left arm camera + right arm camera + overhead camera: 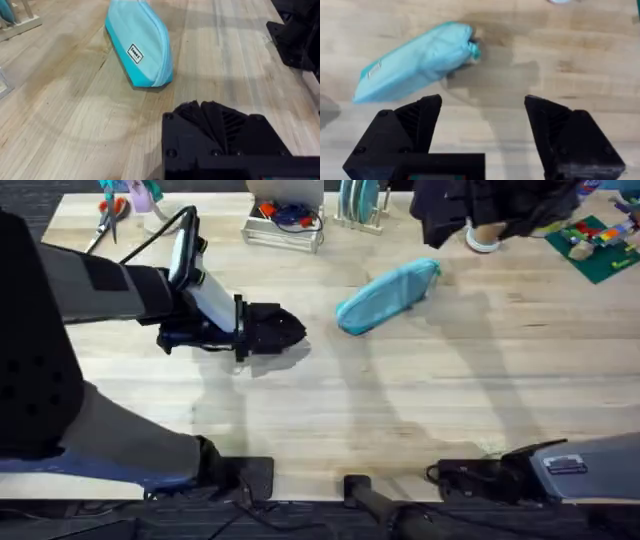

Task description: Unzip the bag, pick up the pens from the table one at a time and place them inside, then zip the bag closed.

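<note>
One light blue bag [388, 297], one pair of scissors [105, 220], two grippers, left gripper [285, 330], right gripper [482, 120]

reaching in from the left side, left arm lying low and level, left gripper [285, 330] holding its fingers [210, 117] pressed together. hanging high at the far right, right gripper [482, 125] keeping its fingers [422, 117] spread wide.
</note>
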